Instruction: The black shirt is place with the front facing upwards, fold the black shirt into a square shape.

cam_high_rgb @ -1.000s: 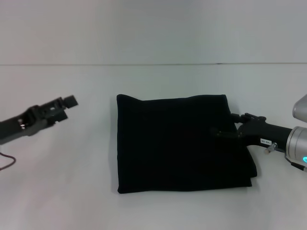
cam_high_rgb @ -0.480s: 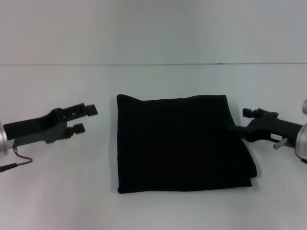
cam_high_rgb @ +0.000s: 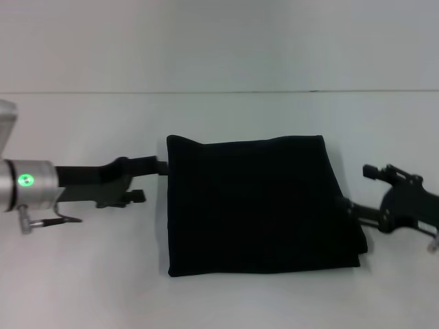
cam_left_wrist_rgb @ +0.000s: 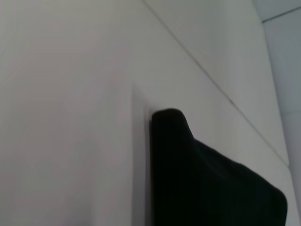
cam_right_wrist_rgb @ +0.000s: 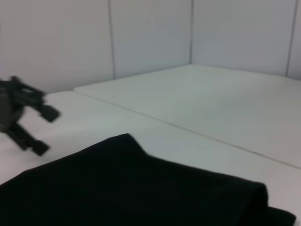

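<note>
The black shirt (cam_high_rgb: 257, 205) lies folded into a plain black square in the middle of the white table; no print or label shows. My left gripper (cam_high_rgb: 151, 180) is open at the shirt's left edge, near its far left corner, with its upper fingertip right at the cloth. My right gripper (cam_high_rgb: 360, 190) is open at the shirt's right edge, its lower finger above the cloth. The shirt also fills the lower part of the left wrist view (cam_left_wrist_rgb: 202, 179) and of the right wrist view (cam_right_wrist_rgb: 141, 188). The left gripper (cam_right_wrist_rgb: 28, 122) shows far off in the right wrist view.
The white table (cam_high_rgb: 82, 274) reaches all around the shirt. A pale wall (cam_high_rgb: 219, 41) rises behind the table's far edge. A thin cable (cam_high_rgb: 51, 221) hangs under my left wrist.
My left gripper has moved right, up to the shirt's left edge. My right gripper has drawn back off the shirt to its right edge and a little nearer. The shirt has not moved.
</note>
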Motion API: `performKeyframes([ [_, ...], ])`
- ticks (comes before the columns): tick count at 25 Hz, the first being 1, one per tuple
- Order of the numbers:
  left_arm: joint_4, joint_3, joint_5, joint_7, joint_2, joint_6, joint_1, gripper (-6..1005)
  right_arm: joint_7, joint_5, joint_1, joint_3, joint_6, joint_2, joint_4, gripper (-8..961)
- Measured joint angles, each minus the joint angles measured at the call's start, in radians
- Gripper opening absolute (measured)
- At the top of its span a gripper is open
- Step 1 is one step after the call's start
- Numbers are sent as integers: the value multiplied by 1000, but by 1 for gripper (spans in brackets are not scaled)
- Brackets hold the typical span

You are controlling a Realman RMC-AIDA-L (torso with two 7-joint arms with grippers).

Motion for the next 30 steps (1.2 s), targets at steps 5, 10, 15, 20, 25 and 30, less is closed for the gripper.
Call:
performKeyframes([
  [5, -29, 32, 6, -12, -15, -36, -32, 872, -34, 0, -43, 16, -47, 1, 7, 910],
  [10, -35, 51, 7, -17, -24, -87, -33, 870, -36, -3, -60, 20, -64, -1, 13, 910],
  [15, -37, 57, 8, -18, -38, -94, -43, 868, -36, -4, -62, 20, -67, -1, 13, 910],
  [20, -37, 74, 8, -18, -53, -86, -62, 866, -37, -5, -63, 19, -73, -1, 13, 910],
  [25, -21, 100, 8, -1, -64, -96, -72, 864, -37, -6, -63, 20, -78, -1, 13, 910],
  [30, -2, 109, 8, 42, -68, -120, -69, 861, -32, -5, -60, 20, -80, 1, 13, 909],
])
